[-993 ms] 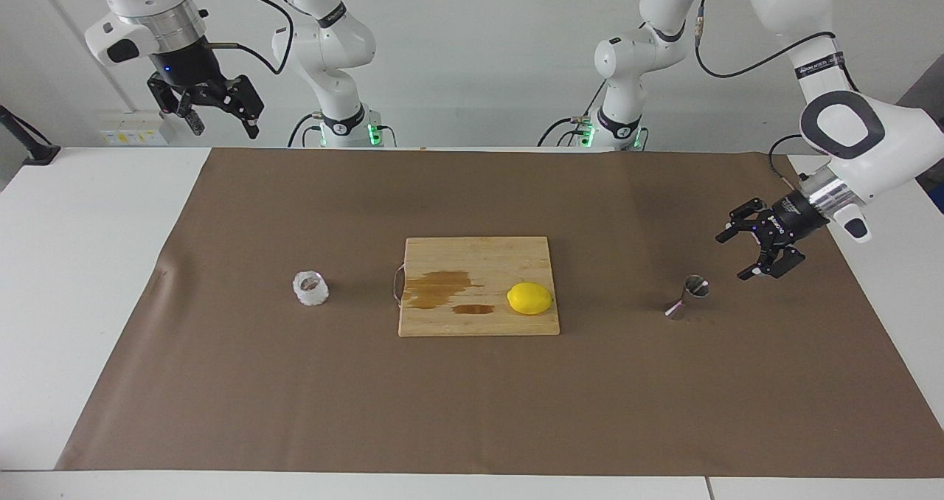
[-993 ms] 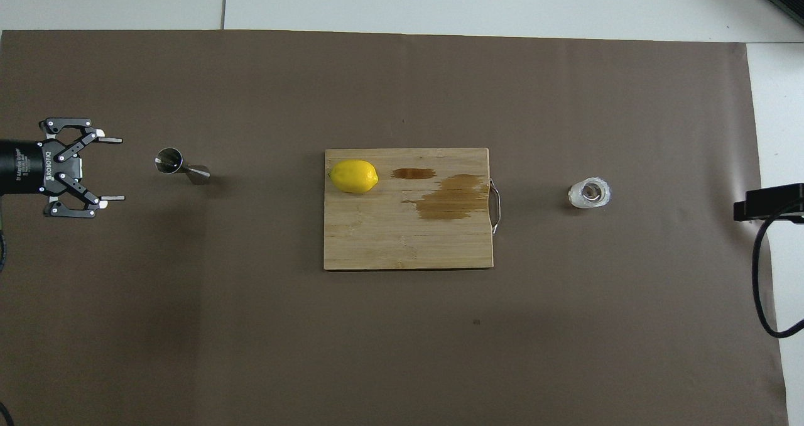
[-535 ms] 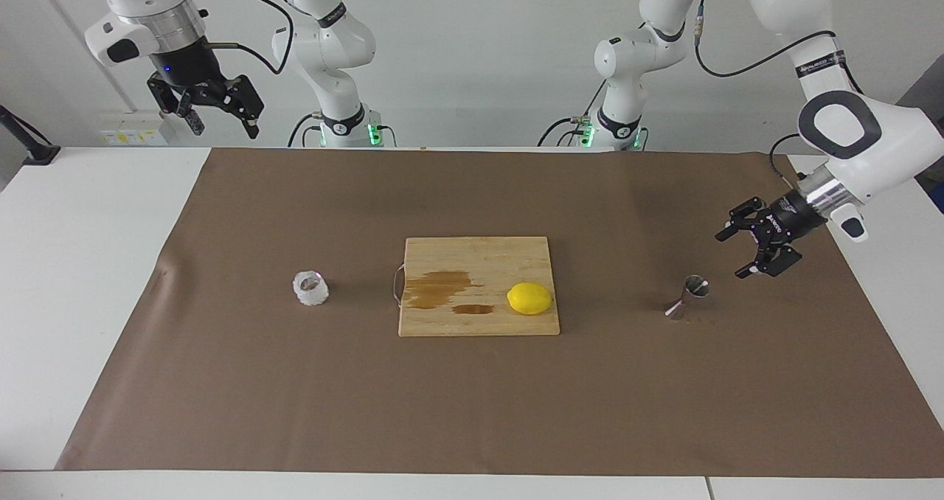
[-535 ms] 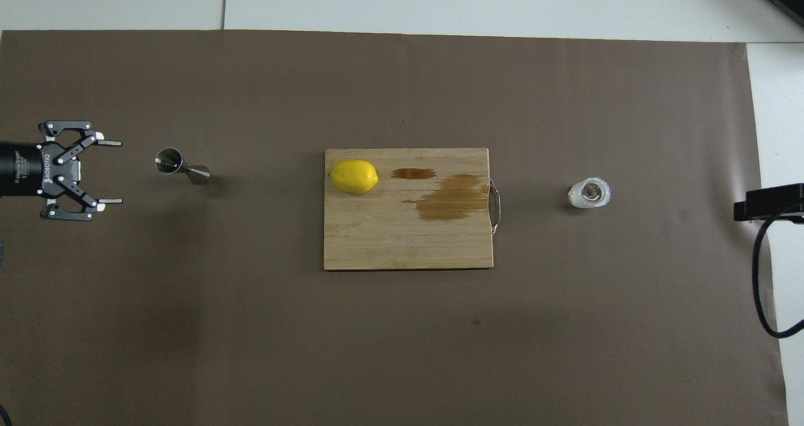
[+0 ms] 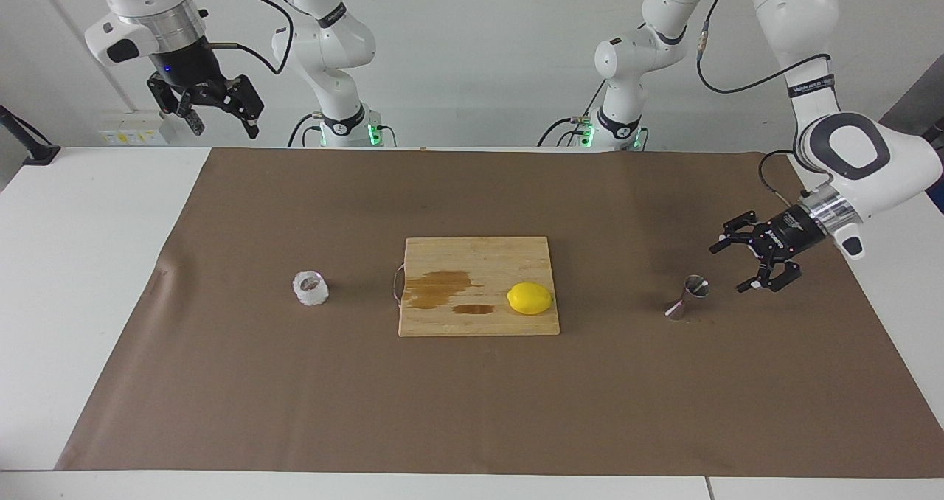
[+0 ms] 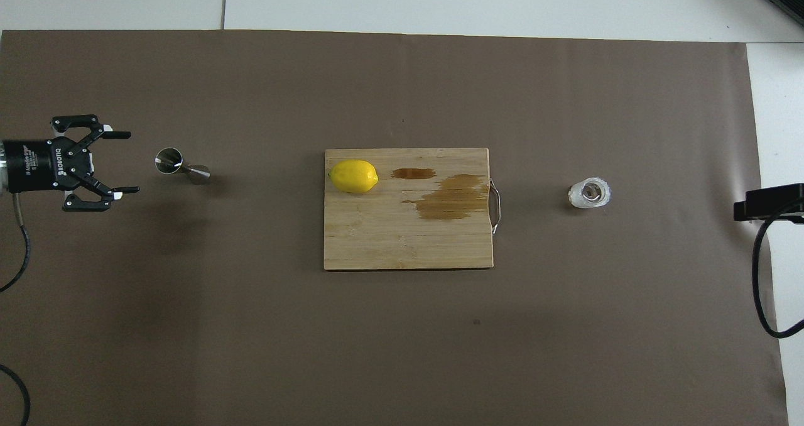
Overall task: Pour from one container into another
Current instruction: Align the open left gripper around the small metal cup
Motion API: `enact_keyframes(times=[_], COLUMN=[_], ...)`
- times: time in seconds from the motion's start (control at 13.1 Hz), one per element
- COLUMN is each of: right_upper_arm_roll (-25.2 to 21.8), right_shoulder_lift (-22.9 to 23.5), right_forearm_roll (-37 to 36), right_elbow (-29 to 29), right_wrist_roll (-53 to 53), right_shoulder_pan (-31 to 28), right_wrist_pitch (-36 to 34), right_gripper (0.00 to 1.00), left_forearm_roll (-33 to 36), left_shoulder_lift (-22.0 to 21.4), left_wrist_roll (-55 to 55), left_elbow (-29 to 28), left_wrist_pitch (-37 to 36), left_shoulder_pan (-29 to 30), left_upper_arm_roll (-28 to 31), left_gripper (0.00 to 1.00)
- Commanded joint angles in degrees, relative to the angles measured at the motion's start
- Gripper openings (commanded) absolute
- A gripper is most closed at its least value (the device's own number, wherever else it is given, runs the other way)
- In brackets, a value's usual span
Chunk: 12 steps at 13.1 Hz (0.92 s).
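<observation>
1. Facing view: the steel jigger [image 5: 686, 296] stands on the brown mat [image 5: 472, 411] toward the left arm's end of the table [image 5: 74, 264], well apart from the cutting board [image 5: 478, 249] with its lemon [image 5: 529, 298].
2. Left end effector [image 5: 734, 265], fingers spread apart and empty, hovers higher than the jigger and a little short of it, turned sideways toward it without touching.
3. Right end effector [image 5: 221, 118] waits raised over the table, at the right arm's end, fingers apart, holding nothing.
4. Faceted glass cup [image 5: 310, 288] sits on the mat toward the right arm's end; whether it holds anything I cannot tell.
5. Handling, as I judge it: the jigger is light, rigid, slick and top-heavy, so it tips easily; the narrow waist is the safest hold. The cup is stiff and breakable, yet its bumpy walls should grip well across the middle.
</observation>
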Motion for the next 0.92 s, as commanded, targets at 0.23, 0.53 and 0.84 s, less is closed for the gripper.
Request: enact_keyframes(times=[0.23, 0.53, 0.84], right_upper_arm_roll=[0.33, 0.33, 0.33], right_shoulder_lift=[-1.13, -1.13, -1.13], right_forearm_roll=[-1.03, -0.94, -0.94], right_elbow=[-1.06, -1.06, -1.06], right_wrist_roll=[0.66, 0.66, 0.66], right_shoulder_pan=[-0.24, -0.24, -0.24], right_wrist_pitch=[-0.47, -0.47, -0.47], right_gripper=[1.00, 1.00, 1.00], left_forearm_roll=[-6.71, -9.44, -9.70], left_shoulder_lift=[3.91, 3.39, 3.03], left_wrist_roll=[0.40, 1.01, 2.95], left_elbow=[0.42, -1.95, -3.45], left_wrist_pitch=[-1.10, -0.48, 0.04], left_shoulder_pan=[1.27, 0.39, -0.40], left_upper_arm_roll=[-0.19, -0.19, -0.19], left_gripper=[1.00, 1.00, 1.00])
